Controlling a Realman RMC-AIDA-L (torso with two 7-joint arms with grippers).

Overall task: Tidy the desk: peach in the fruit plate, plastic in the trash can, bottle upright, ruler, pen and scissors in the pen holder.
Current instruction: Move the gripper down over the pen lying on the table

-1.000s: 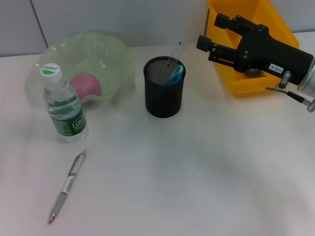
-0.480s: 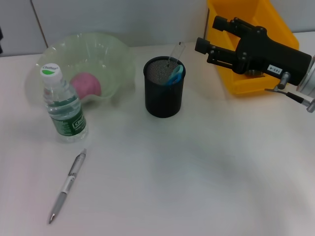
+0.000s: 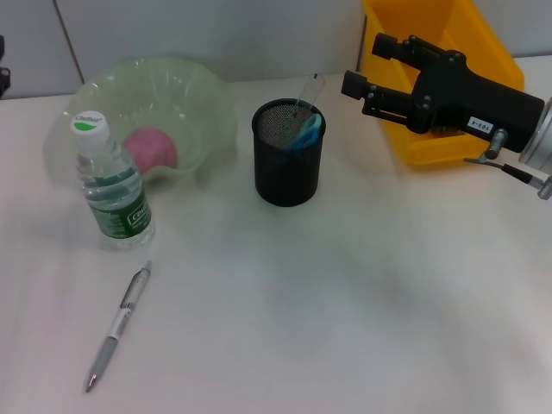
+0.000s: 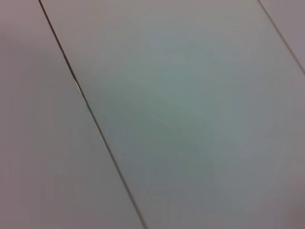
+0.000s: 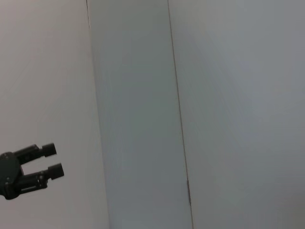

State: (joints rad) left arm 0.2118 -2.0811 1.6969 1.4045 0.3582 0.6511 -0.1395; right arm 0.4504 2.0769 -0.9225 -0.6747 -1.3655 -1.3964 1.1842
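Note:
A pink peach [image 3: 151,148] lies in the pale green fruit plate [image 3: 207,95]. The water bottle [image 3: 110,185] stands upright in front of the plate. A silver pen [image 3: 116,328] lies on the table near the front left. The black mesh pen holder [image 3: 289,164] holds a clear ruler [image 3: 307,90] and blue-handled scissors [image 3: 309,128]. My right gripper [image 3: 364,65] is open and empty, hovering right of the holder in front of the yellow trash can [image 3: 414,155]. My left gripper [image 5: 52,160] shows far off in the right wrist view, open. Plastic is in view.
The white table [image 3: 345,302] spreads wide in front of the holder. A grey panelled wall [image 3: 259,34] stands behind the table. The left wrist view shows only wall panels [image 4: 190,119].
My right gripper has shifted slightly down while staying open. A dark bit of the left arm has come into view at the head view's left edge.

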